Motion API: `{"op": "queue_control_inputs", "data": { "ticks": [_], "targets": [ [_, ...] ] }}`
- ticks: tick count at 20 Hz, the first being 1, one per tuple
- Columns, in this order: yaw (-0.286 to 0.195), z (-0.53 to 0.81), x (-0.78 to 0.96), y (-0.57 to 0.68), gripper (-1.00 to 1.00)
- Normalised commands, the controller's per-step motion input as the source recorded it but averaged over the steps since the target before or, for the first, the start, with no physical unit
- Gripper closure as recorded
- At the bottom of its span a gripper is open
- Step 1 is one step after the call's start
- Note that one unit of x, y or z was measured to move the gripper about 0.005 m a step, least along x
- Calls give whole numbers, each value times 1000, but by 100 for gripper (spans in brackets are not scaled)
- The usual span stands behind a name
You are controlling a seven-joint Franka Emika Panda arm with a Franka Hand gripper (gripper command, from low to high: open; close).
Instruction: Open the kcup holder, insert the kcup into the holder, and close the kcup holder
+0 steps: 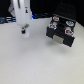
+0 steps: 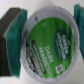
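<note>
Tool (image 1: pixel 25 34) gripping kcup (image 2: pixel 49 42) near desk (image 1: pixel 35 60) far edge | kcup holder (image 1: pixel 61 31) drawer apparently open | insertion, closing remain

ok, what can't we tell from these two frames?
- Exterior view: kcup hidden at the gripper; too small and blurred.
- Exterior view: kcup holder blurred; free slots unclear.
- Wrist view: kcup fills the frame, hiding what lies beyond.

Kcup (image 2: pixel 51 46) lid – "DARK MAGIC", Green Mountain logo.
</note>
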Motion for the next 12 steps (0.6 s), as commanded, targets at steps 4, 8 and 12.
{"op": "queue_control_inputs", "data": {
  "ticks": [4, 8, 12],
  "targets": [
    [15, 638, 220, 667, 100],
    [12, 440, 278, 663, 100],
    [12, 294, 311, 654, 100]
  ]
}}
